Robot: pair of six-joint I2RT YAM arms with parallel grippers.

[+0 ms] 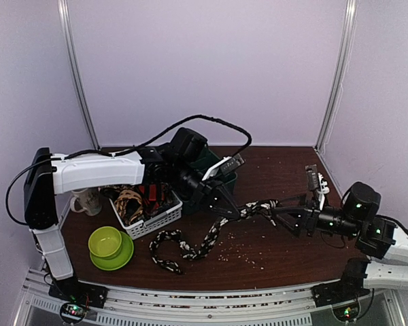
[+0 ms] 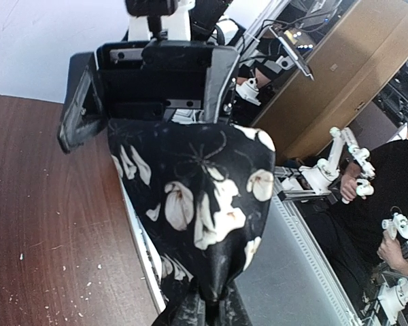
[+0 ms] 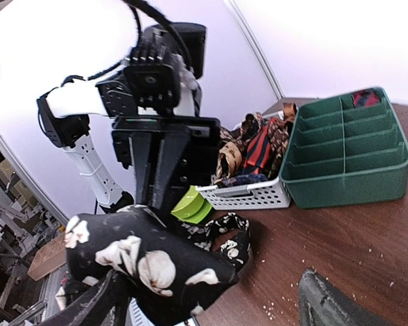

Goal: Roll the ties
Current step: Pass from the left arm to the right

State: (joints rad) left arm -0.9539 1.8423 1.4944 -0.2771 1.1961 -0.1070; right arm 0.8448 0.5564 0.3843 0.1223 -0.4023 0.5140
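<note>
One black flowered tie (image 1: 204,241) is being gripped near its broad end by the left gripper (image 1: 226,206), closed tight upon it. That end is being held just before the widely parted right gripper (image 1: 277,212), while the remainder is being trailed over the table (image 1: 279,261).

Black tie (image 1: 207,239), cream-white flower print; in the white slotted basket (image 1: 155,221) a red-and-black striped tie (image 3: 258,153) and a brown-gold patterned tie (image 1: 128,202). Divided box (image 3: 347,183) dark green, bowl (image 1: 105,241) and plate (image 1: 126,255) lime green, mug (image 1: 88,202) off-white. Table (image 1: 279,251) dark reddish-brown wood grain with pale specks; walls (image 1: 204,68) pale lilac.
</note>
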